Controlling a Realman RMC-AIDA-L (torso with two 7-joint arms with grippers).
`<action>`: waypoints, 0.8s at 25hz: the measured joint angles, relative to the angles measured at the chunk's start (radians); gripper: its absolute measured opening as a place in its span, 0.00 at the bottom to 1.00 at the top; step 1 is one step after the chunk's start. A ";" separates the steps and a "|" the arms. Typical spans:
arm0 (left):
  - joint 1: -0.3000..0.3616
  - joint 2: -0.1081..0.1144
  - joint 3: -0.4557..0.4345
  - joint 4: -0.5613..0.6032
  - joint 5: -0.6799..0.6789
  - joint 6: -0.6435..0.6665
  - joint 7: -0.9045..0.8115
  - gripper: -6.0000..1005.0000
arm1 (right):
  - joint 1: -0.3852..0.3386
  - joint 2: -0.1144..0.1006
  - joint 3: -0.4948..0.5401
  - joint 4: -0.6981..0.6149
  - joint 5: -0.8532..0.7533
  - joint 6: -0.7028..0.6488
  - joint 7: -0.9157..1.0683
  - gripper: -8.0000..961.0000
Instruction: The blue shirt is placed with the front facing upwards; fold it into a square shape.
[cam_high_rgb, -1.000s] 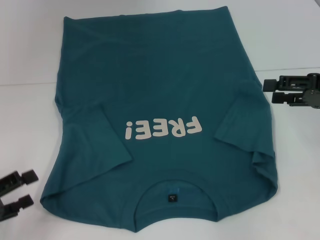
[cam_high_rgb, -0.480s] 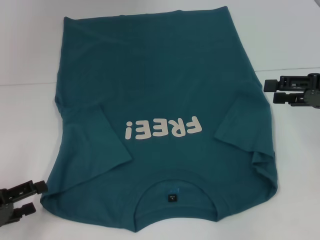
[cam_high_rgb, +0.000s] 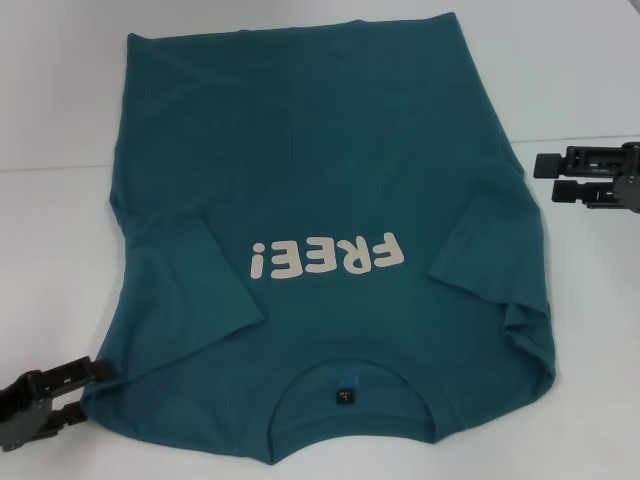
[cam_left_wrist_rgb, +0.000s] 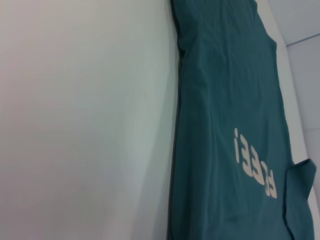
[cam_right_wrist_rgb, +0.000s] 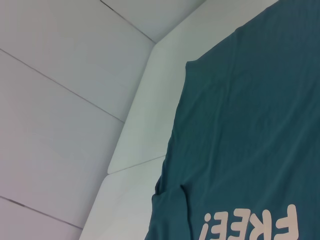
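The shirt (cam_high_rgb: 320, 220) lay flat on the table (cam_high_rgb: 50, 230), print up. The left hand (cam_high_rgb: 88, 392), open, touched its near-left corner; the right hand (cam_high_rgb: 547, 177) hovered open beside its right edge.

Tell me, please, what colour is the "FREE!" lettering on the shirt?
White, on the blue shirt; the head view shows it best.

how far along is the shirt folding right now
Both sleeves already look folded in over the blue shirt, which lies print-up on the white table. In hand: the left claw, open, sits at the shirt's near left shoulder corner, nothing gripped. The right claw, open, hangs off the shirt's right edge. Left: the lengthwise folds into a square; the body is at full length.
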 joint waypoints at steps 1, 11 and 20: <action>-0.003 0.000 0.007 -0.002 0.000 -0.005 -0.002 0.89 | 0.000 0.000 0.000 0.000 0.000 0.001 0.000 0.81; -0.040 0.000 0.023 -0.036 -0.007 -0.032 -0.029 0.89 | -0.003 0.000 0.017 0.000 0.000 0.006 -0.001 0.81; -0.048 0.000 0.026 -0.027 -0.006 -0.020 -0.042 0.83 | -0.011 -0.001 0.045 0.002 0.000 -0.001 -0.005 0.81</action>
